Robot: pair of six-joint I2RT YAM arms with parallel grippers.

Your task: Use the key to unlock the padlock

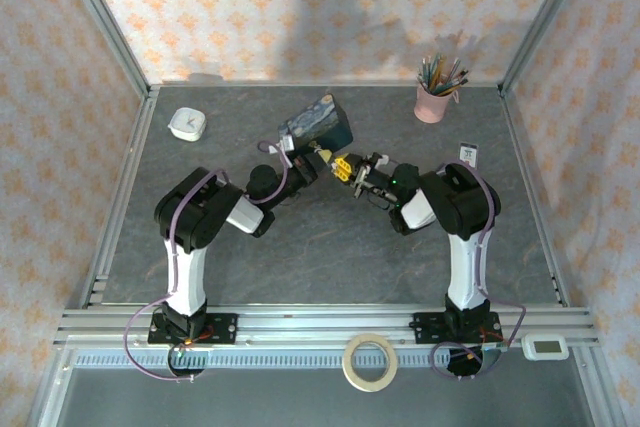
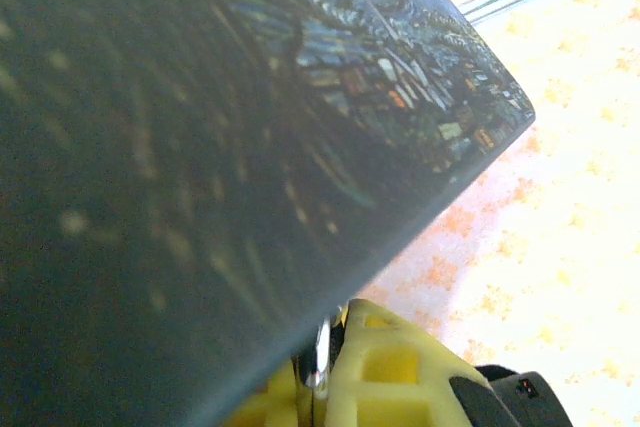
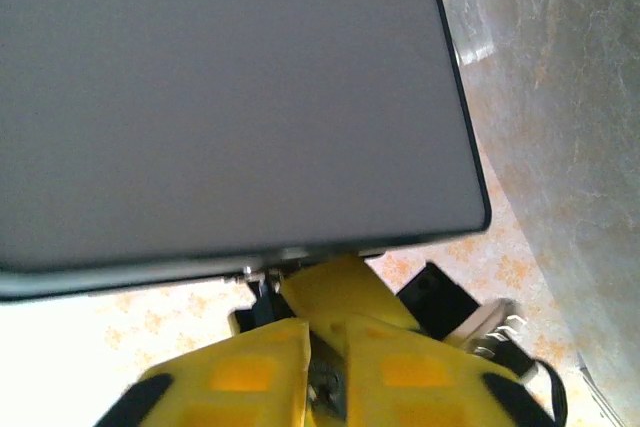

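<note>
The padlock (image 1: 322, 152) is at the near corner of the blue painted box (image 1: 322, 119), in the narrow gap between my two end effectors. It is too small for me to read its shackle or keyhole. In my right wrist view the box's plain grey underside looms over me, with a small dark metal bit at its lower edge, just beyond my fingertips.

My left end effector (image 2: 318, 372) is pressed together right under the box's edge; what it pinches is hidden by the box. My right end effector (image 3: 322, 347) has its yellow fingers close together with a thin slit between them. I cannot tell whether it is gripping anything, and I cannot make out the key for certain.

I judge the step in hand to be working the key at the lock. To do it well, my left side should brace the box rigidly above the table (image 1: 300, 247). My right side should stay in line with the keyhole and twist about the key's own axis, gently and without prying sideways.
</note>
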